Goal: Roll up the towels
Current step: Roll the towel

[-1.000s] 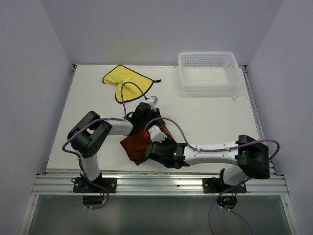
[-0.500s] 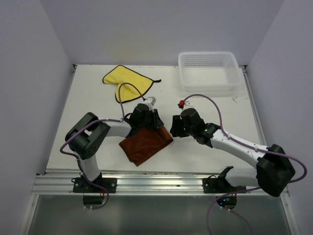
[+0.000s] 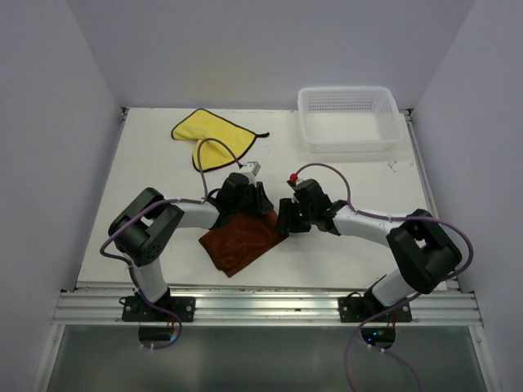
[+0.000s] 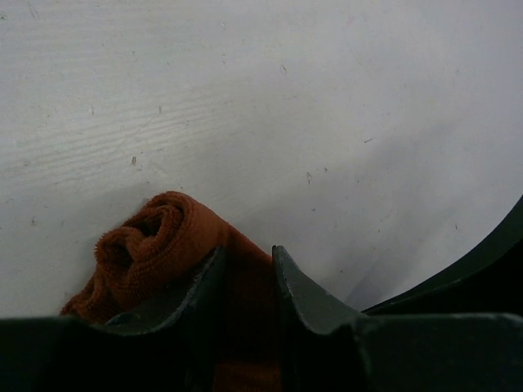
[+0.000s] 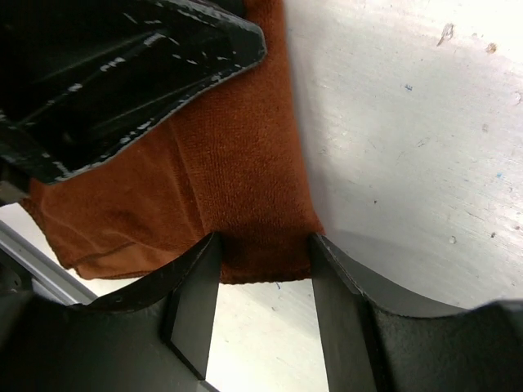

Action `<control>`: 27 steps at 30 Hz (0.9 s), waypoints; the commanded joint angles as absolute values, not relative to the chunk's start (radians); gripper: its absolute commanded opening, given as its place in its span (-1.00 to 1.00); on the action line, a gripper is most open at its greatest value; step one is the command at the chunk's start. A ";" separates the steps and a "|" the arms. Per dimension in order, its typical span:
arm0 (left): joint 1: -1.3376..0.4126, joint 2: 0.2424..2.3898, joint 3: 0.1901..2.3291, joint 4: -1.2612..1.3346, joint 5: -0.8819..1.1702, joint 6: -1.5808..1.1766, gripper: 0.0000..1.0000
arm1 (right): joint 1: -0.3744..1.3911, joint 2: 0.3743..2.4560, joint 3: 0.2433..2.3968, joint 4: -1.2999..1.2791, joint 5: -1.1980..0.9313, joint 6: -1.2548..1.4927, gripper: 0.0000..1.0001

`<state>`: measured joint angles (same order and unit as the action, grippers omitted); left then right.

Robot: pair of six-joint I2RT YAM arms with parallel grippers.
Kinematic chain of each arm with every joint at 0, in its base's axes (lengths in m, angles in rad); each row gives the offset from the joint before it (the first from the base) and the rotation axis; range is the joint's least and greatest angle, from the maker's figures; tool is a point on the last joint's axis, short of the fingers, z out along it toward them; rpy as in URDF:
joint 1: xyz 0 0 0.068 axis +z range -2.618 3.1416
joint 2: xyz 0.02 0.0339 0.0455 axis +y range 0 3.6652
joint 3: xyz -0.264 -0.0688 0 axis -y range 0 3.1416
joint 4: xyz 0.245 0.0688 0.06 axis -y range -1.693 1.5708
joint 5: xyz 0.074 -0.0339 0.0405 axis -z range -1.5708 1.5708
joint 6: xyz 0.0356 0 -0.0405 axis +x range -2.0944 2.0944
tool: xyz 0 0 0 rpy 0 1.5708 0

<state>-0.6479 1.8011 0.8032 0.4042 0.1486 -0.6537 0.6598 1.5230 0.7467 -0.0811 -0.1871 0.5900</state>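
The rust-brown towel (image 3: 237,241) lies flat near the table's front middle. Its far edge is curled into a small roll (image 4: 151,245). My left gripper (image 3: 252,204) sits on that far edge, and in the left wrist view it (image 4: 248,257) is shut on the brown cloth. My right gripper (image 3: 285,219) is at the towel's right corner. In the right wrist view it (image 5: 263,245) stands open, its fingertips astride the towel's (image 5: 221,163) hem. The yellow towel (image 3: 214,135) with dark edging lies crumpled at the back left, away from both grippers.
A white mesh basket (image 3: 347,145) stands at the back right corner. The left gripper's black body (image 5: 122,65) fills the top left of the right wrist view, close to my right fingers. Side walls close in the table left and right.
The right arm swung off the towel's front to the right, then came back to its right corner with jaws wider. The left gripper kept its hold and place.
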 commanded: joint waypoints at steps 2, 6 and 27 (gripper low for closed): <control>-0.640 1.772 0.785 0.394 0.144 -0.650 -0.33 | 0.657 1.557 0.773 -0.037 -0.212 0.571 0.03; -0.640 1.763 0.785 0.385 0.144 -0.647 -0.33 | 0.655 1.583 0.767 -0.029 -0.195 0.561 0.02; -0.640 1.727 0.867 0.315 0.130 -0.634 -0.33 | 0.747 1.537 0.739 -0.044 -0.008 0.414 -1.00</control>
